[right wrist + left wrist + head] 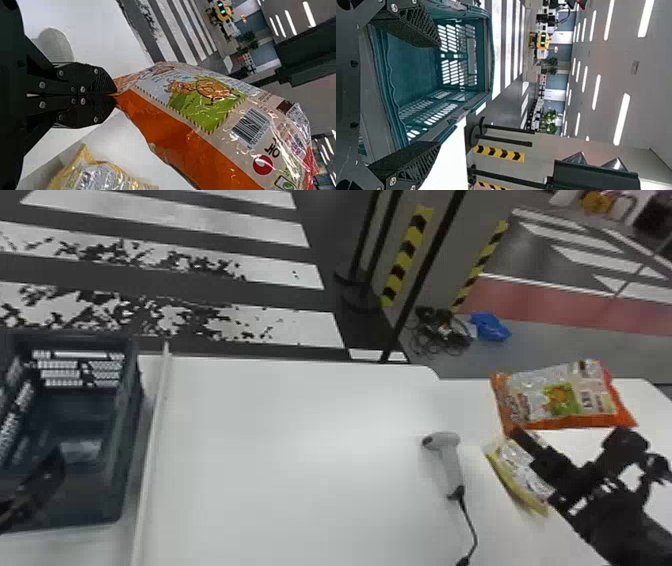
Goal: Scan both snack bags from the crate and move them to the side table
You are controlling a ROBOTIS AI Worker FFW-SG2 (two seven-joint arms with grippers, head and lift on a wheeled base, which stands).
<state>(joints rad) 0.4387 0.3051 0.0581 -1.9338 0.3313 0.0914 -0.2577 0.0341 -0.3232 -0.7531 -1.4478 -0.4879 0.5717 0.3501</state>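
In the head view, we see the dark crate at the left, standing beside a pale strip that runs along the white surface. Our left hand is at the crate, over its nearer part. Toward the right of the surface lies a light grey scanner, its black cable trailing toward the bottom edge. Farther right, our right hand has the orange snack bag by a corner, at the side surface; we cannot tell whether the bag touches it. The yellow snack bag lies near our right hand, partly hidden by it. Beyond the surfaces, we see a striped floor, a blue item and a heap of black cables.

In the left wrist view, our left hand has its fingers wide apart, with nothing between their tips. The slotted wall of the crate shows past them.

In the right wrist view, our right hand has its fingers together, clamped on the corner of the orange snack bag. A barcode shows on the bag's face. The yellow snack bag is near, apart from the fingers.
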